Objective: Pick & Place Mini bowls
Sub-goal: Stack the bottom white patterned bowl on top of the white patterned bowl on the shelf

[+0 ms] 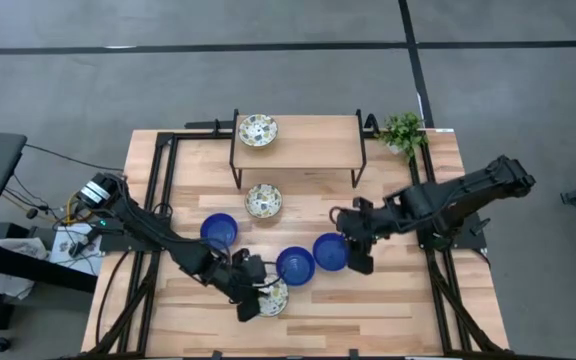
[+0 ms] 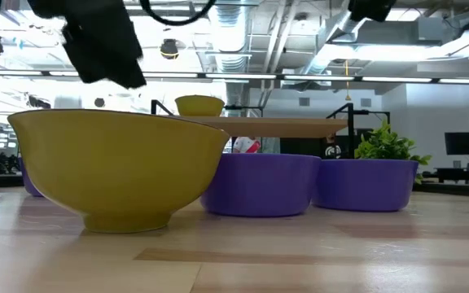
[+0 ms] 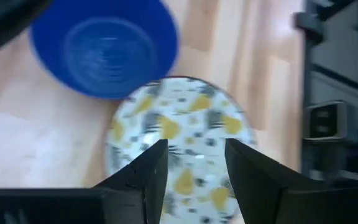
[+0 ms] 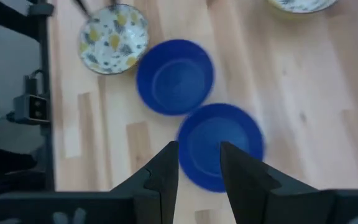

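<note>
High view: both grippers over bowls.

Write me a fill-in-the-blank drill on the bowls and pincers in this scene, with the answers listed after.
1. The number of solid blue bowls on the table is ____.
2. The floral bowl farthest from the arms sits on top of a raised wooden ____.
3. The left pincer hovers with open jaws over a bowl whose pattern is ____.
4. The right pincer hovers with open jaws over a bowl coloured ____.

Missing words: three; shelf; floral; blue
</note>
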